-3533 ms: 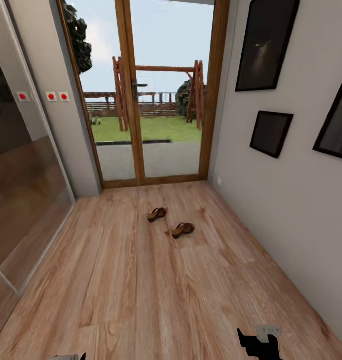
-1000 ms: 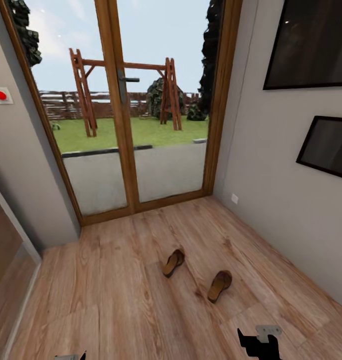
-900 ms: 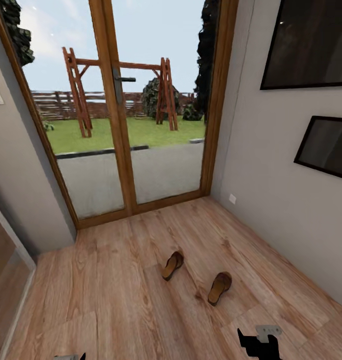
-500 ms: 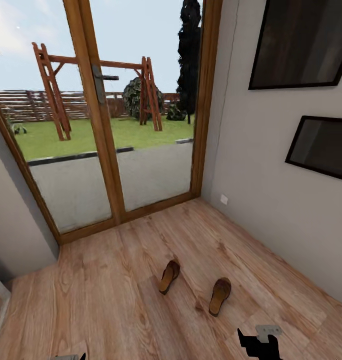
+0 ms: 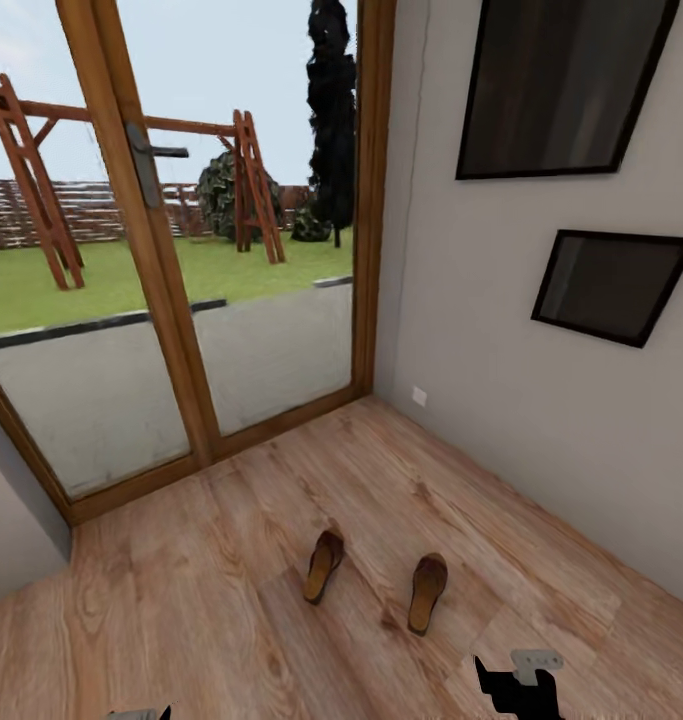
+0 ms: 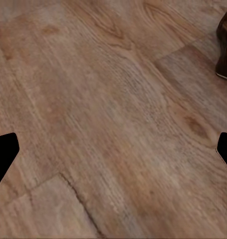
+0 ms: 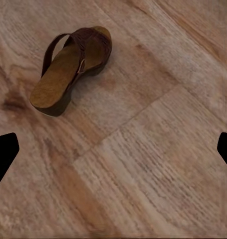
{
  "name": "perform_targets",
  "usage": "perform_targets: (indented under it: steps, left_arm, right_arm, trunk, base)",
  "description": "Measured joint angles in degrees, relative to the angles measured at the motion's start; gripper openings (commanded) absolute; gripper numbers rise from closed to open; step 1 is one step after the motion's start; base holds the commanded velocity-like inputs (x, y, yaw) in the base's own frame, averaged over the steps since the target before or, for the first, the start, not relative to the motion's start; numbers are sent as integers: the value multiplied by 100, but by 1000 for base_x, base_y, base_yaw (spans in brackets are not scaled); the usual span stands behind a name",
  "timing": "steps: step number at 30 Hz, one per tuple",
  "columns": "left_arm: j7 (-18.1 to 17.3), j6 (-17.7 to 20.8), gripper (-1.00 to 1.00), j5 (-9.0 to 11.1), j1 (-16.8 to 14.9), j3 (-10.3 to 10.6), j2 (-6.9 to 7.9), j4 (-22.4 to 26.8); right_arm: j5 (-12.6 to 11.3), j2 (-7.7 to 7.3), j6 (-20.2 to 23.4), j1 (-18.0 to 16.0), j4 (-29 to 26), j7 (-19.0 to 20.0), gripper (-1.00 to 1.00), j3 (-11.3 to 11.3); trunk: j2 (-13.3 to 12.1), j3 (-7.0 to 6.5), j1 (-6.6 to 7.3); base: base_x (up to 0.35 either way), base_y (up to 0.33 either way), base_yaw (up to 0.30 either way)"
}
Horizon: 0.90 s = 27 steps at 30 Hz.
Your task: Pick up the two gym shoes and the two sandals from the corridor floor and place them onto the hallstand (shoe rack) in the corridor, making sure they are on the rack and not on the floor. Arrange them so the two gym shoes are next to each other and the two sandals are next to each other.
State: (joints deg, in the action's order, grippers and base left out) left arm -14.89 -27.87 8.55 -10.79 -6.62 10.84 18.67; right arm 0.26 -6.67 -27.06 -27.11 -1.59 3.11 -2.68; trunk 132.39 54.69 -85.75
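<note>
Right gripper [image 5: 516,690] at about 5 o'clock on the head view's bottom edge, black fingers with a grey bracket on top. In its wrist view both fingertips [image 7: 4,152] sit at opposite picture edges, spread wide, nothing between them: jaws apart, empty. Left gripper [image 6: 113,152] likewise: fingertips at opposite edges, bare corridor floor [image 6: 108,124] between, so it's spread and empty too. A sliver of it shows at 7 o'clock in the head view.

Two sandals on the wood planks, roughly parallel, near each other but not touching. Right sandal [image 5: 427,591] at about 5 o'clock from centre, just ahead of the right gripper; right wrist view shows it as a dark brown slip-on with tan footbed, lying flat on its sole [image 7: 73,69]. Left sandal [image 5: 323,565] at 6 o'clock, slightly further out; its edge shows in the left wrist view [image 6: 225,45].

Beyond them, wood-framed glass door [image 5: 171,300] from 9 to 12 o'clock, handle visible, lawn and a wooden swing frame outside. Grey wall at 3 o'clock with two dark framed pictures [image 5: 611,285].
</note>
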Motion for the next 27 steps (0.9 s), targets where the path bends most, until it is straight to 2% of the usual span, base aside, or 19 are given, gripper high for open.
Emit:
perform_targets:
  steps: [11,19,27]
  left_arm:
    - [0,0,100,0,0,0,5,0]
    - [0,0,100,0,2,0,0,2]
    - [0,0,100,0,2,-1,-2,4]
  right_arm:
    - [0,0,0,0,-4,0,100,0]
    - [-7,-21,-4,-2,-2,2,100,-1]
    - [-8,-19,-6,-1,-15,-4,100,-1]
  trunk:
    - [0,0,0]
    - [0,0,0]
    - [0,0,2]
  base:
    - [3,4,-250]
    - [3,1,-35]
    - [181,186,-1]
